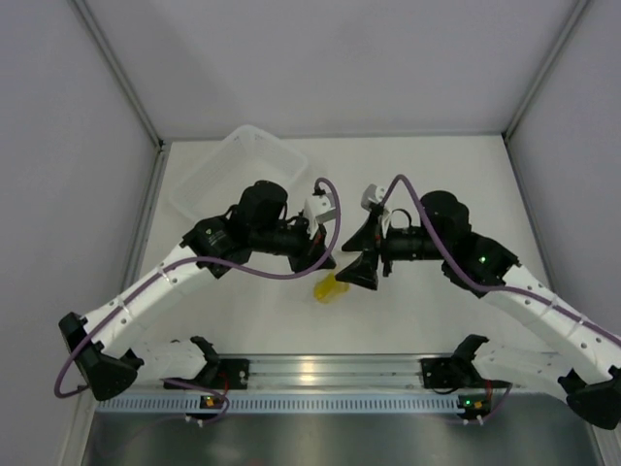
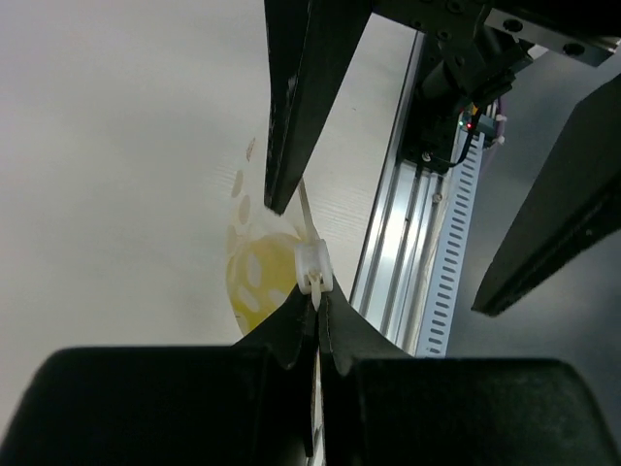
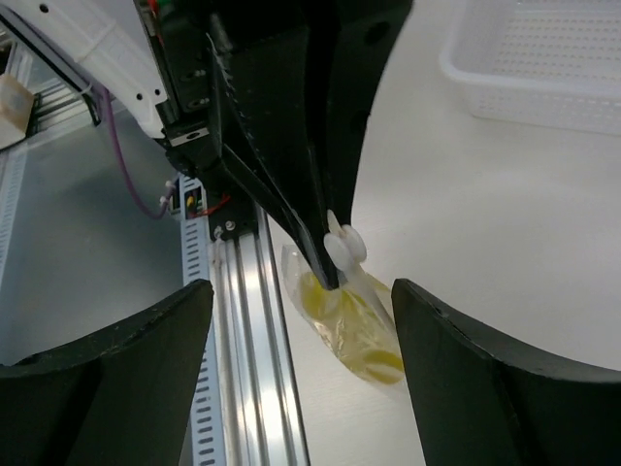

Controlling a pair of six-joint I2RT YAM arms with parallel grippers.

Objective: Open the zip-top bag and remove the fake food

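The zip-top bag (image 3: pixel 361 325) is a small clear pouch that hangs in the air. The yellow fake food (image 3: pixel 374 357) lies inside it and also shows in the top view (image 1: pixel 330 288) and the left wrist view (image 2: pixel 254 282). My left gripper (image 2: pixel 318 306) is shut on the bag's top edge right at its white slider (image 2: pixel 315 266). In the top view the left gripper (image 1: pixel 320 260) is just left of the right one. My right gripper (image 3: pixel 301 291) is wide open, its fingers on either side of the bag, not touching it. It faces the left gripper (image 1: pixel 332 264).
A translucent white basket tray (image 1: pixel 238 170) stands at the back left of the table and shows in the right wrist view (image 3: pixel 543 58). An aluminium rail (image 1: pixel 310 369) runs along the near edge, just below the hanging bag.
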